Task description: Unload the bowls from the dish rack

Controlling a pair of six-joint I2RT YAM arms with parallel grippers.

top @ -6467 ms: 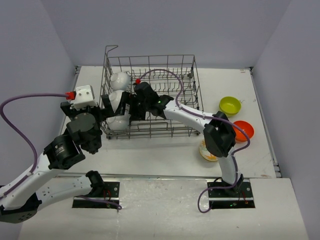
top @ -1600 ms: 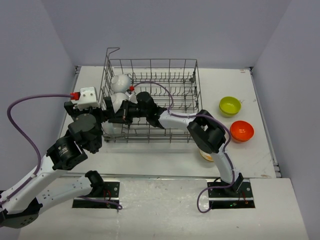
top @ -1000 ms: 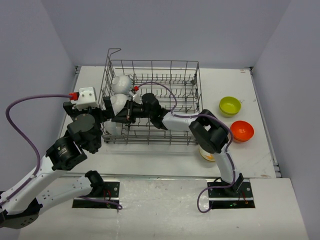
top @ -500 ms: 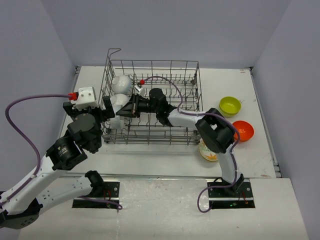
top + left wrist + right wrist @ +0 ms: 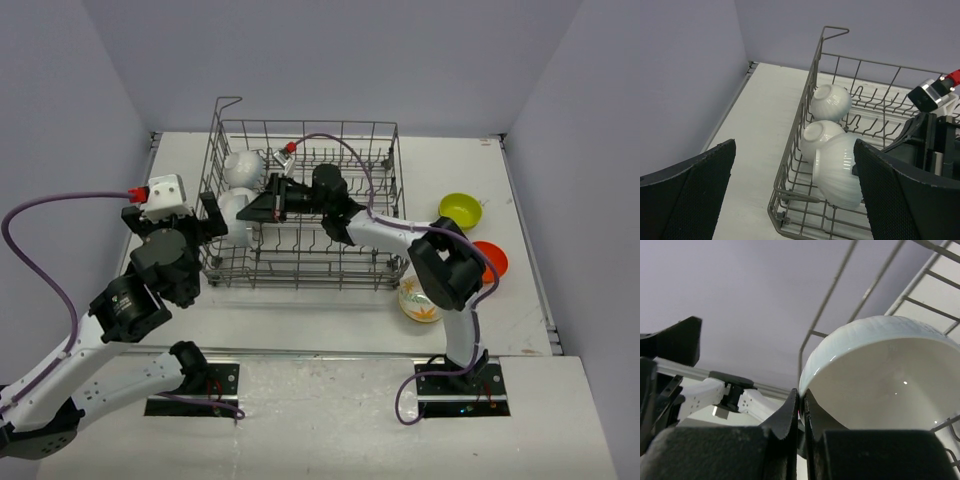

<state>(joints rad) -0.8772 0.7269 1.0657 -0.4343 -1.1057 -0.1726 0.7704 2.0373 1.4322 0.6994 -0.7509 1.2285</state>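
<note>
Three bowls (image 5: 243, 168) inside dish rack (image 5: 300, 262), left.

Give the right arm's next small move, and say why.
Probably raise the white bowl straight up until it clears the dish rack wires. The right gripper is shut on its rim, and the bowl hangs tilted close to two other white bowls, inside the rack's left wall.

3 white ribbed bowls (image 5: 839, 170); grey wire rack (image 5: 300, 275); yellow-green bowl (image 5: 460, 210); orange bowl (image 5: 495, 258); cream floral bowl (image 5: 418, 300)
</note>
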